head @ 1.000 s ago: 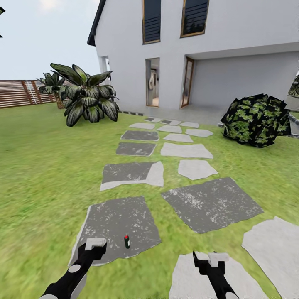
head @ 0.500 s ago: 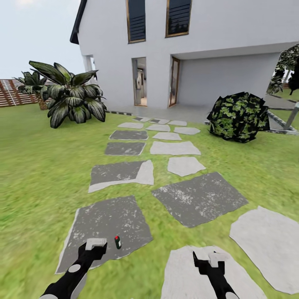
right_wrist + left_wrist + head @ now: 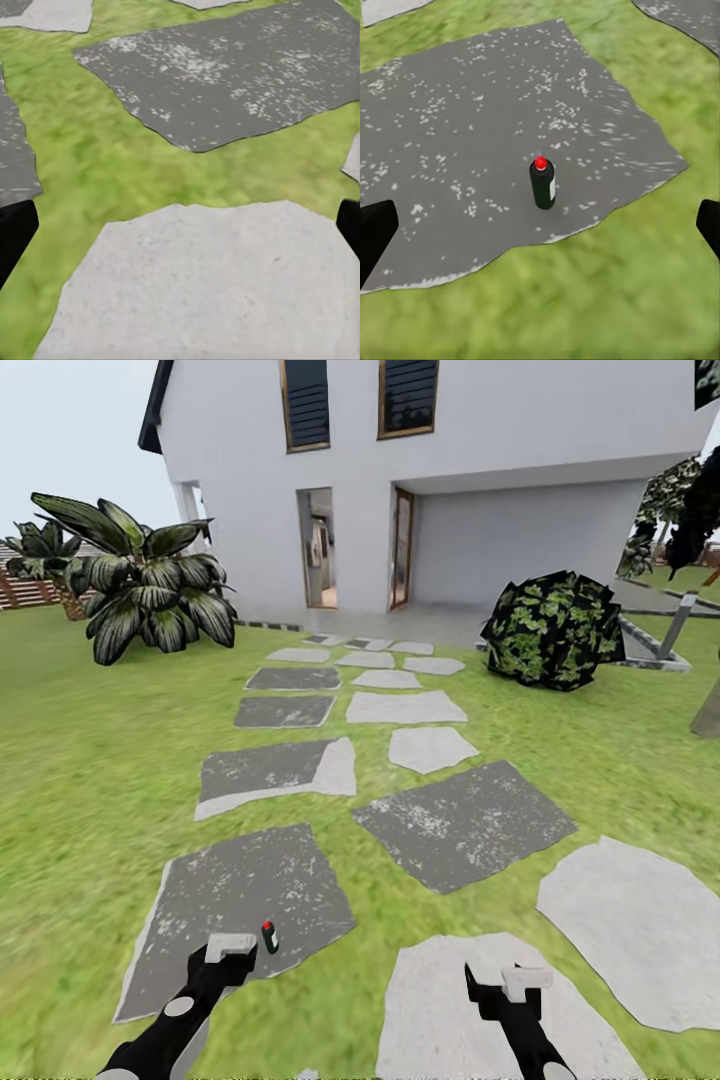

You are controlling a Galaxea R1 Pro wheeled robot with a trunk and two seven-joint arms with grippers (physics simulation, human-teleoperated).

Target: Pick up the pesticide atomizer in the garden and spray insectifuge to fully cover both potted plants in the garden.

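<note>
The pesticide atomizer (image 3: 269, 937), a small dark green bottle with a red top and a white label, stands upright on a dark grey stepping stone (image 3: 240, 900) in the garden lawn (image 3: 90, 760). My left gripper (image 3: 230, 950) hangs open just left of it and slightly nearer to me. In the left wrist view the atomizer (image 3: 542, 184) stands ahead of the open left gripper (image 3: 540, 229), apart from both fingers. My right gripper (image 3: 505, 985) is open over a pale stone (image 3: 210, 285), holding nothing. The potted plants are out of view.
Stepping stones (image 3: 460, 825) lead to a white house (image 3: 450, 480). A large broad-leaved plant (image 3: 140, 590) stands at the back left and a round dark bush (image 3: 550, 630) at the back right. A grey post (image 3: 675, 625) and a raised border lie at the far right.
The whole picture has slid to the left, so the camera has turned or moved right. The atomizer now sits closer to my left gripper in the head view. Both arms hold their pose.
</note>
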